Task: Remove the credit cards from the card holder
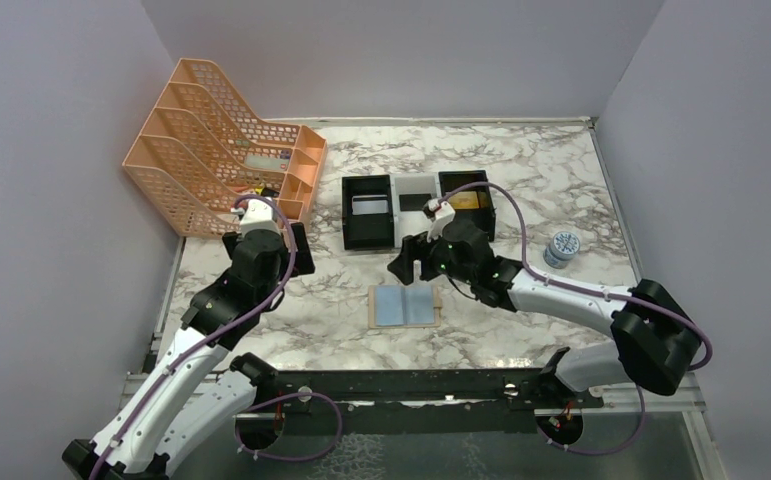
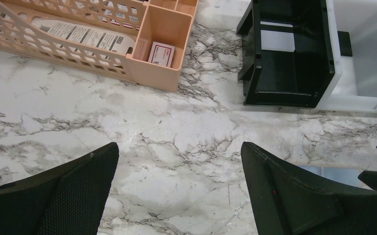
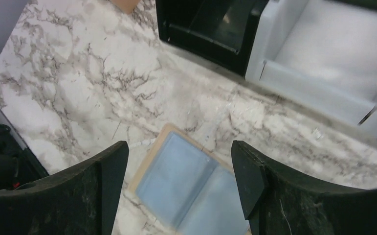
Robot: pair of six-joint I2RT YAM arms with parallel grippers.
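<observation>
While card holder (image 1: 406, 306) lies unfolded on desk (image 1: 551, 180) for access, right end effector (image 3: 179, 152) hovers above, parted, empty; left end effector (image 2: 179, 147) gapes empty.

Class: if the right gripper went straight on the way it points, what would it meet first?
Probably the open card holder, lying flat on the table beneath the right gripper; depth is unclear.

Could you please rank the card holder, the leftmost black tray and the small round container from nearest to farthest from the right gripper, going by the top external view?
1. Card holder: lying open, almost under the right gripper, on the side toward the arm bases.
2. Leftmost black tray: just beyond the gripper, to its left.
3. Small round container: well off to the right.
</observation>
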